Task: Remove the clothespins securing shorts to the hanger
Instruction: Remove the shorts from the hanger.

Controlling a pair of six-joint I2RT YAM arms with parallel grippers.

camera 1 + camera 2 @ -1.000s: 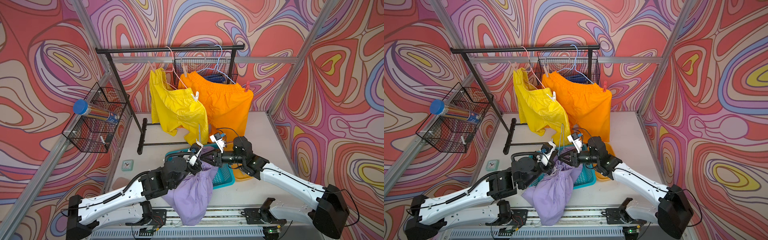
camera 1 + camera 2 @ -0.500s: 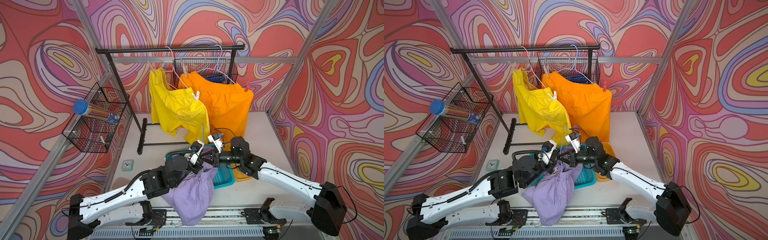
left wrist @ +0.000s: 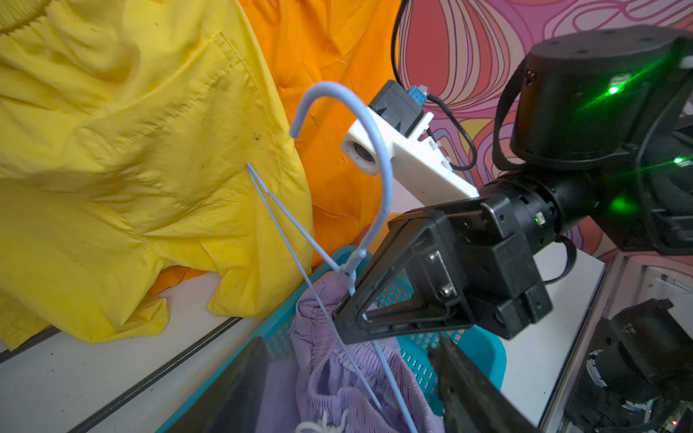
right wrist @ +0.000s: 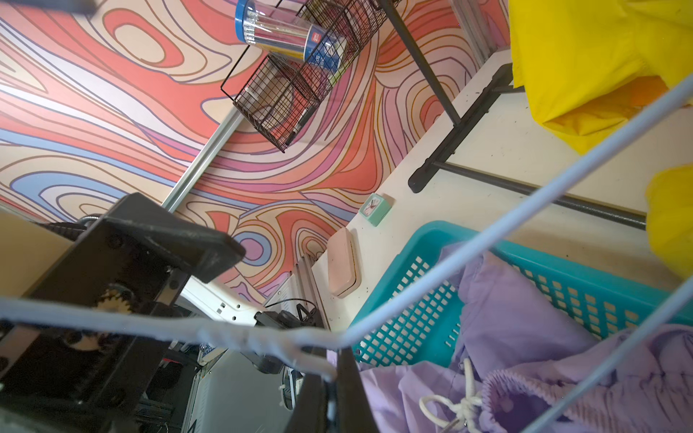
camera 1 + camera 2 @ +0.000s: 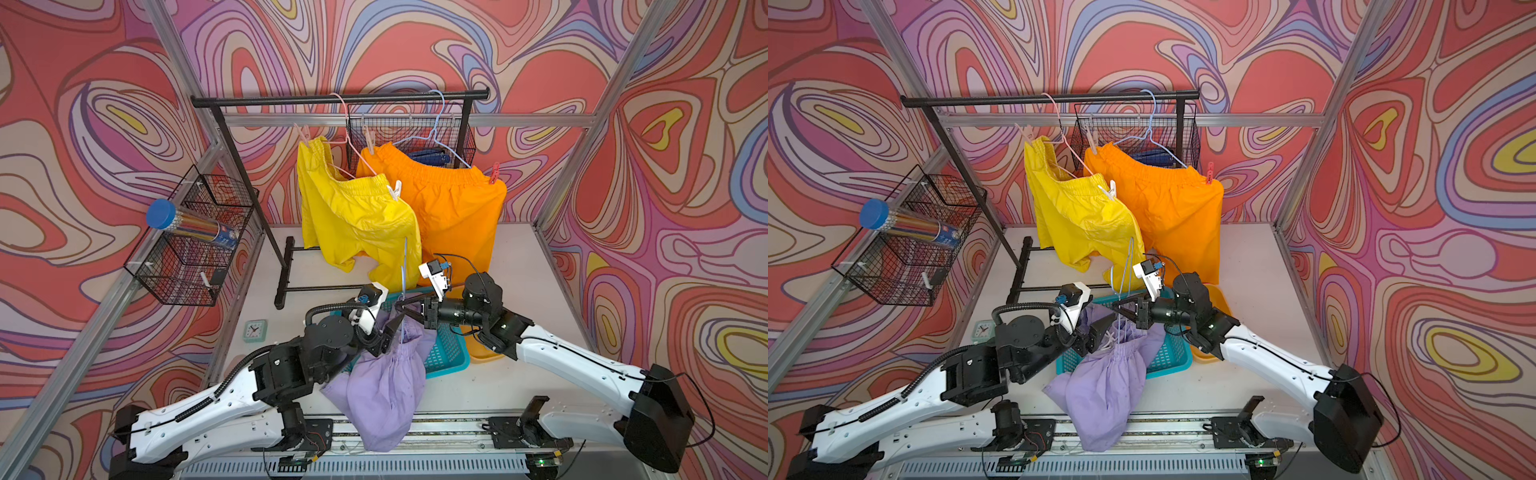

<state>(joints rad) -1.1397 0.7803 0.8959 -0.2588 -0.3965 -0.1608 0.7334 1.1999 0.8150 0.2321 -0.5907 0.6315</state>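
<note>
The lilac shorts [image 5: 382,386] [image 5: 1104,390] hang from a pale blue wire hanger [image 5: 404,266] [image 3: 382,168], draped over the basket and the table's front edge. My right gripper [image 5: 400,305] [image 4: 333,386] is shut on the hanger's twisted neck. Just beside it, my left gripper [image 5: 392,328] [image 3: 352,382] stands open around the lilac waistband without touching it. On the rail hang the yellow shorts [image 5: 353,220], with a white clothespin [image 5: 395,189] and a pink one [image 5: 303,135]. Beside them are the orange shorts [image 5: 453,208], with a beige clothespin [image 5: 369,143] and a red one [image 5: 493,173].
A teal basket [image 5: 446,357] sits under the grippers, with a yellow dish [image 5: 482,353] to its right. The black rail stand [image 5: 332,99] spans the back. A wire basket [image 5: 195,241] holding a pencil tube hangs on the left wall. A small clock [image 5: 254,330] lies at the left.
My right gripper has shut on the hanger's neck, and then my left gripper has opened and let go. The hanger's hook now stands more upright.
</note>
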